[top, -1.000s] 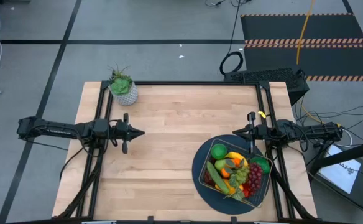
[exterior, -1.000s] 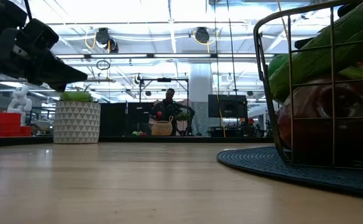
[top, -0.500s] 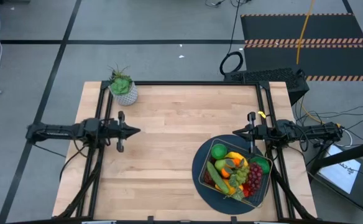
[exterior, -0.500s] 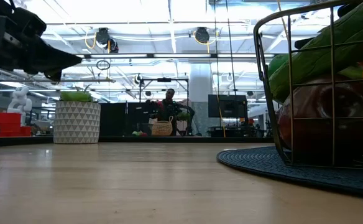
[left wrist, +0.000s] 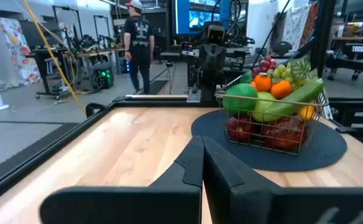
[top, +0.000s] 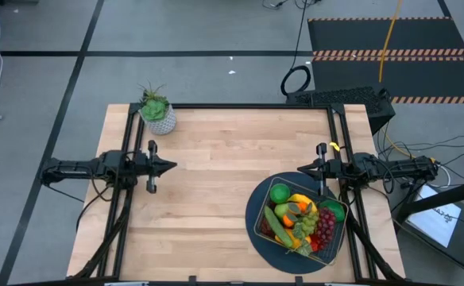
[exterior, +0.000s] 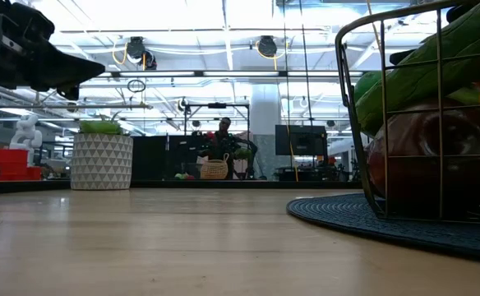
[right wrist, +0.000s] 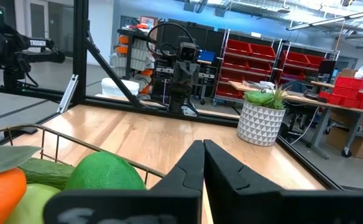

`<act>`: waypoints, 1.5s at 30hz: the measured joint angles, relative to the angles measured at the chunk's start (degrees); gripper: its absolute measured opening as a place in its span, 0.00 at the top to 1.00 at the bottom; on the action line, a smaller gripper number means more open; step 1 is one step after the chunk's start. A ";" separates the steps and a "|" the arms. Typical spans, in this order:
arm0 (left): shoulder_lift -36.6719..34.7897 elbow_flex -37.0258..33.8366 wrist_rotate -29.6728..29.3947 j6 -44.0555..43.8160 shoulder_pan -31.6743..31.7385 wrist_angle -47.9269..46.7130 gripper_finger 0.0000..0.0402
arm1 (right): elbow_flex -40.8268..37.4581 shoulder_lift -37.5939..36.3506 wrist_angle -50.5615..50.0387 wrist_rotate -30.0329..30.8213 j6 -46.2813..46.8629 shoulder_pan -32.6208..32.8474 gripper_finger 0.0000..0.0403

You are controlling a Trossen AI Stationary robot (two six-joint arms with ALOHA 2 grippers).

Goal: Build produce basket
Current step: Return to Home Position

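The wire-mesh basket (top: 301,223) stands on a round dark blue mat (top: 256,213) near the table's right near corner, heaped with produce (top: 299,216): a lime, oranges, a cucumber, red apples and purple grapes. The left wrist view shows the basket (left wrist: 271,127) far ahead. My left gripper (top: 174,166) hovers shut over the table's left side, holding nothing. My right gripper (top: 299,168) hovers shut near the right edge, just beyond the basket's far side, empty too. In the right wrist view a lime (right wrist: 104,177) and the basket rim (right wrist: 51,144) lie close below.
A potted plant in a white patterned pot (top: 157,112) stands at the far left corner. Bare wood (top: 216,175) spans the middle of the table. Black frame rails (top: 131,127) run along both sides. A person (left wrist: 135,37) stands in the room beyond the table.
My left arm has drawn back toward the table's left edge, its gripper staying shut and level. The right arm and the basket have kept still.
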 joint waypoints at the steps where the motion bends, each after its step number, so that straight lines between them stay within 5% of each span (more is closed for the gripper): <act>1: 0.02 0.00 0.22 0.02 -0.02 -0.04 1.00 | 0.00 0.00 0.02 0.00 0.00 -0.02 1.00; 19: 0.10 -0.02 3.50 0.17 0.00 -0.69 0.93 | 0.00 -0.02 -0.01 0.00 0.00 0.01 1.00; 32: 0.10 -0.05 3.48 0.07 -0.01 -0.65 0.99 | 0.01 0.00 -0.01 0.00 0.00 -0.01 1.00; 45: 0.10 -0.07 3.46 0.07 -0.02 -0.65 0.91 | 0.00 0.00 -0.01 0.00 0.00 0.01 1.00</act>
